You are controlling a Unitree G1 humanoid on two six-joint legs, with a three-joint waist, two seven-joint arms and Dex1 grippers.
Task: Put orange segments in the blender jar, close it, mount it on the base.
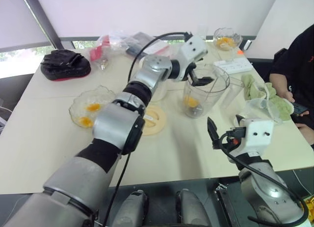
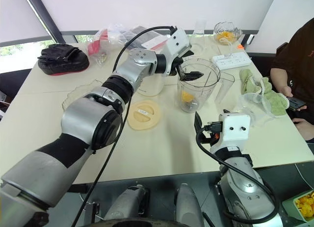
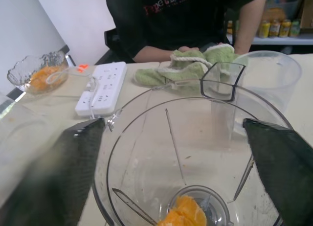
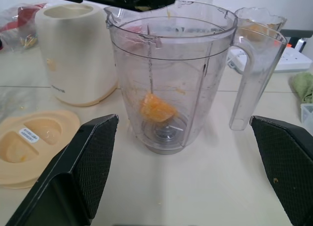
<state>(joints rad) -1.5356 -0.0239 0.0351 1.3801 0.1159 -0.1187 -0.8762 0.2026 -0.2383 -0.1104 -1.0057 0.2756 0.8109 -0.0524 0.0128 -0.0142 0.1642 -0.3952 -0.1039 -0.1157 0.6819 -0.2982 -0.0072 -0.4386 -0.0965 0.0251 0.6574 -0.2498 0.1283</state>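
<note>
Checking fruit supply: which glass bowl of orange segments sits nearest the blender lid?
The scalloped clear glass bowl beside the flat beige lid; the other bowl stands at the table's far edge.

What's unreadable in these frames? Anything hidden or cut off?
- Blender jar contents: the orange segments sit clumped at the bottom; the left wrist view cuts them at its edge, so no count.
- Base: the left arm covers most of it in the head views; the right wrist view shows its socket only at a slant.
- Glass bowl: partly behind the left arm.
- Lid label: too small to read.
- Far bowl contents: too small to count.
</note>
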